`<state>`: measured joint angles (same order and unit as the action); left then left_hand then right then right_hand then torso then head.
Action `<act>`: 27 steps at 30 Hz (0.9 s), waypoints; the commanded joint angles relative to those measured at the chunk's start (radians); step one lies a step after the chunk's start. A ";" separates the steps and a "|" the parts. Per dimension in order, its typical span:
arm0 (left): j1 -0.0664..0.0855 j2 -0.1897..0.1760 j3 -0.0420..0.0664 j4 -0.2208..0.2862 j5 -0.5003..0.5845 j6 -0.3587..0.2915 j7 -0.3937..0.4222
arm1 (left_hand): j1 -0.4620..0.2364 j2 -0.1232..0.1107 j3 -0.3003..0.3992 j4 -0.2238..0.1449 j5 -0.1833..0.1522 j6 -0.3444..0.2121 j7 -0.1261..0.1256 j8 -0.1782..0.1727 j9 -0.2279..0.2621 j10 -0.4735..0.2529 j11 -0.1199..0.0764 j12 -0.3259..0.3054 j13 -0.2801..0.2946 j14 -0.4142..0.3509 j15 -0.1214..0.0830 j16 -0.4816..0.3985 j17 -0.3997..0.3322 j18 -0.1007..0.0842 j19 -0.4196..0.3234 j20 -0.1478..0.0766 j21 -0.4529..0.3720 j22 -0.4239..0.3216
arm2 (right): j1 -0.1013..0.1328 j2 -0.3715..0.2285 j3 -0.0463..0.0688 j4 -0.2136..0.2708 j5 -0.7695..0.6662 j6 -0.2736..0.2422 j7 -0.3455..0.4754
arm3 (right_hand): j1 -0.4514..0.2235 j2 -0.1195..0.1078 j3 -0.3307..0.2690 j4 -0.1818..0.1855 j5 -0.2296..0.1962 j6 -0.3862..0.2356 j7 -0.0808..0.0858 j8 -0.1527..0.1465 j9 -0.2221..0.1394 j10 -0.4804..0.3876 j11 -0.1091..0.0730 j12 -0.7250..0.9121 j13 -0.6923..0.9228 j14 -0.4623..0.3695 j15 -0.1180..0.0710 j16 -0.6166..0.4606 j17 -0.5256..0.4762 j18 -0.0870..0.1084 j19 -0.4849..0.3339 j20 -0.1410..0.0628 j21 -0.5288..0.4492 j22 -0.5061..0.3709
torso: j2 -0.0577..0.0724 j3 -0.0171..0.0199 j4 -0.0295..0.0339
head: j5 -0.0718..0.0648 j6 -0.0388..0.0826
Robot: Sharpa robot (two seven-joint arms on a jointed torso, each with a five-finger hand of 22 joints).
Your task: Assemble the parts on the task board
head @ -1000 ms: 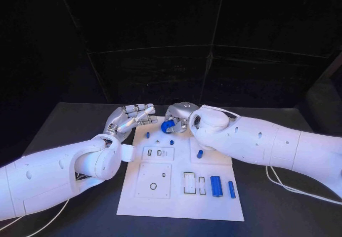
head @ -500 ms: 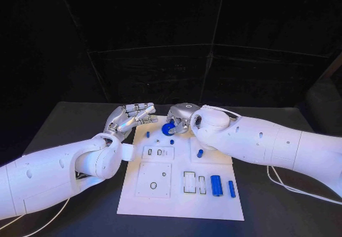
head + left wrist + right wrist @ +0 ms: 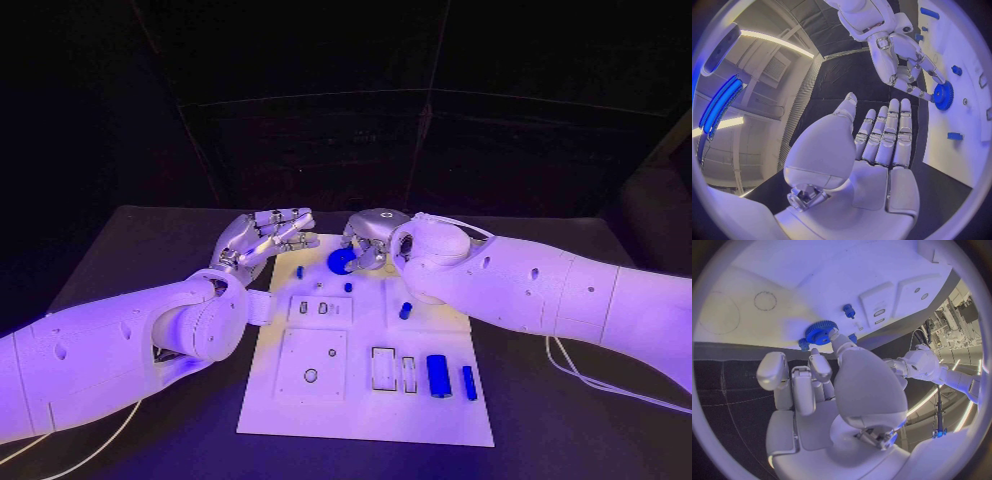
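Note:
The white task board [image 3: 361,400] lies in the middle of the black table. My right hand [image 3: 369,238] hovers over the board's far end and pinches a blue gear [image 3: 342,261] at its fingertips. The right wrist view has the gear [image 3: 821,332] lying flat on the board [image 3: 786,275], near a small blue peg [image 3: 848,311]. My left hand [image 3: 268,236] is open beside the board's far left corner, fingers straight and together, holding nothing. From the left wrist, its palm [image 3: 879,150] faces the right hand [image 3: 907,55] and the gear [image 3: 943,95].
Small blue pegs [image 3: 299,271] [image 3: 348,287] [image 3: 405,311] stand on the board's far half. A thick blue cylinder [image 3: 437,376] and a thin one [image 3: 469,383] lie near the right edge beside rectangular slots [image 3: 384,369]. A white cable [image 3: 577,375] runs on the table at right.
My right hand has shifted slightly sideways over the board. The left hand has stayed in place.

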<state>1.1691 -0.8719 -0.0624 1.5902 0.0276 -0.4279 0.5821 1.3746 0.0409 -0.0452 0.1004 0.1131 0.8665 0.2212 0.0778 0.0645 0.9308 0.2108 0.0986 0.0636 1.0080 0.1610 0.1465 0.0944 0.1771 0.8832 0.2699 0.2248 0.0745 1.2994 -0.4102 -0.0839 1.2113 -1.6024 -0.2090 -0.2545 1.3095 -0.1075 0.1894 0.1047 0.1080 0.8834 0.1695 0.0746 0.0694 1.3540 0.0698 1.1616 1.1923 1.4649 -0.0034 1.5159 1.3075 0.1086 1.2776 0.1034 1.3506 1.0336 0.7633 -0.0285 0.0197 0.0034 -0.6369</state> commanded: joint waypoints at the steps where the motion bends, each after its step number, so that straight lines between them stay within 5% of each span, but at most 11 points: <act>1: 0.002 0.001 0.001 0.000 -0.001 0.009 0.004 | 0.002 0.007 0.001 -0.005 0.005 0.001 0.042 -0.004 0.000 -0.007 0.000 -0.006 0.000 0.005 0.001 -0.006 -0.002 0.005 0.007 -0.002 -0.005 -0.001 | 0.002 -0.026 0.000 0.024 0.019 -0.090 0.014 | -0.025 -0.002 -0.023 0.026 0.001 -0.006 0.000 -0.005 0.001 0.003 0.009 0.010 0.008 0.075 0.007 0.003 0.114 -0.007 0.005 0.008 0.000 0.005 | -0.001 0.0010 -0.0010 | -0.002 0.004; 7: 0.002 -0.003 0.001 -0.003 -0.001 0.009 0.005 | 0.002 0.007 0.001 -0.006 0.005 0.001 0.042 -0.004 0.000 -0.007 0.000 -0.006 0.000 0.005 0.001 -0.006 -0.002 0.005 0.007 -0.002 -0.005 -0.001 | 0.003 -0.142 0.000 0.109 0.166 -0.195 0.114 | -0.008 0.003 -0.048 0.043 0.046 0.007 -0.003 0.000 0.005 0.010 0.007 0.025 0.022 0.075 0.006 0.003 0.115 -0.007 0.007 0.008 0.001 0.008 | -0.009 0.0020 -0.0101 | -0.005 0.009; 12: 0.002 -0.005 0.001 -0.007 -0.001 0.015 0.007 | 0.003 0.018 0.005 -0.013 0.005 0.031 0.025 0.007 0.003 0.019 -0.013 0.005 0.001 0.016 -0.006 -0.006 -0.001 0.006 0.012 -0.005 -0.010 -0.003 | 0.010 -0.260 0.000 0.145 0.408 -0.165 0.282 | 0.117 0.026 -0.008 -0.031 0.098 0.030 -0.007 0.009 0.008 0.009 0.000 0.035 0.034 0.075 -0.001 0.002 0.115 -0.006 0.003 0.001 -0.002 0.003 | -0.017 0.0062 -0.0215 | -0.006 0.011; 21: 0.001 0.002 0.001 -0.016 -0.001 0.015 0.002 | 0.003 0.024 0.005 -0.022 0.005 0.057 0.018 0.012 0.002 0.052 -0.022 0.016 0.002 0.035 -0.013 -0.003 0.001 0.007 0.027 -0.011 -0.010 -0.003 | 0.014 -0.362 -0.001 0.122 0.560 -0.140 0.398 | 0.122 0.020 -0.015 -0.043 0.101 0.028 -0.004 0.005 0.005 0.022 0.003 0.060 0.056 0.079 0.002 0.010 0.135 -0.010 0.011 0.002 0.005 0.018 | -0.024 0.0177 -0.0324 | -0.020 0.012; 27: 0.000 0.013 0.000 -0.024 -0.001 0.022 0.003 | 0.004 0.032 0.008 -0.027 0.005 0.081 0.006 0.016 0.002 0.082 -0.032 0.023 0.004 0.046 -0.019 -0.002 0.002 0.007 0.033 -0.016 -0.014 -0.003 | 0.005 -0.386 -0.002 0.084 0.584 -0.127 0.421 | 0.114 0.016 -0.027 -0.043 0.110 0.021 -0.003 0.000 0.003 0.020 0.005 0.061 0.056 0.080 0.003 0.011 0.138 -0.010 0.011 0.003 0.005 0.018 | -0.024 0.0284 -0.0360 | -0.049 0.011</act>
<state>1.1683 -0.8608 -0.0627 1.5672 0.0279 -0.4235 0.5811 1.3784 0.0642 -0.0356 0.0797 0.1131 0.9411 0.2273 0.0904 0.0667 1.0072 0.1789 0.1173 0.0664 1.0475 0.1433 0.1465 0.0944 0.1771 0.9086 0.2520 0.2175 0.0727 1.3062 -0.7945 -0.0855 1.3003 -1.0778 -0.3443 0.1080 1.4302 -0.0829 0.1691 0.0616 0.2125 0.9091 0.1628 0.0805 0.0742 1.3704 0.0715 1.2188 1.2480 1.4649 -0.0035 1.5219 1.3074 0.1086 1.2815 0.1072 1.3506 1.0505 0.7404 -0.0075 -0.0119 -0.0355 -0.6252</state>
